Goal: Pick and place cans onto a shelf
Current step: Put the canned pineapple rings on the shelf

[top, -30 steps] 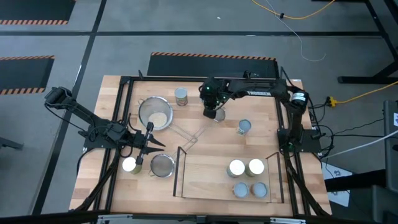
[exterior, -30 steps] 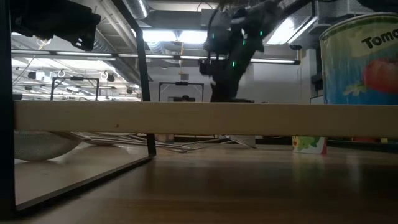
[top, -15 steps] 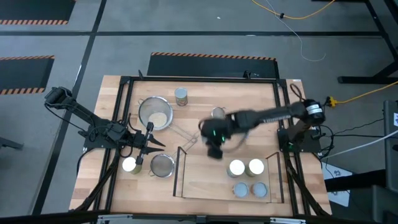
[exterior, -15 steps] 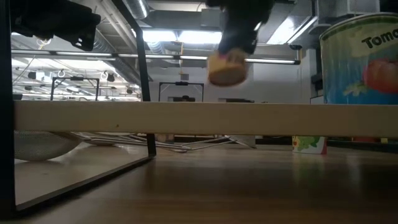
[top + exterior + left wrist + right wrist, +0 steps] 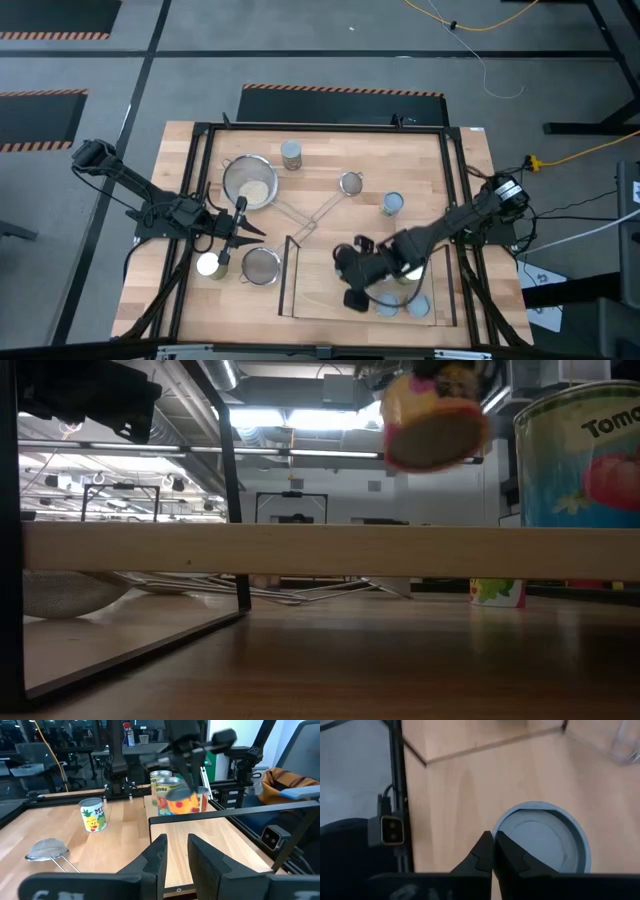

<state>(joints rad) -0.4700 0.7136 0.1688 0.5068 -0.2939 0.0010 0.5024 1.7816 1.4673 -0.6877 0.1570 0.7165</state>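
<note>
right gripper (image 5: 357, 285) clamps a small yellow-labelled metal can (image 5: 435, 420) over the light-wood shelf board (image 5: 320, 285); several cans shelved at 4 o'clock, three left on table. left gripper (image 5: 232, 243) narrow, empty.

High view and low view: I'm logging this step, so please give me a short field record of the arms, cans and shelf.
right gripper: over the shelf, shut on a labelled can
held can: raised clear above the shelf board, tilted
left gripper: open, waiting beside a white-topped can
cans on table: one at the far edge, one mid-right
cans on shelf: at least two visible; others hidden under the right arm
</note>
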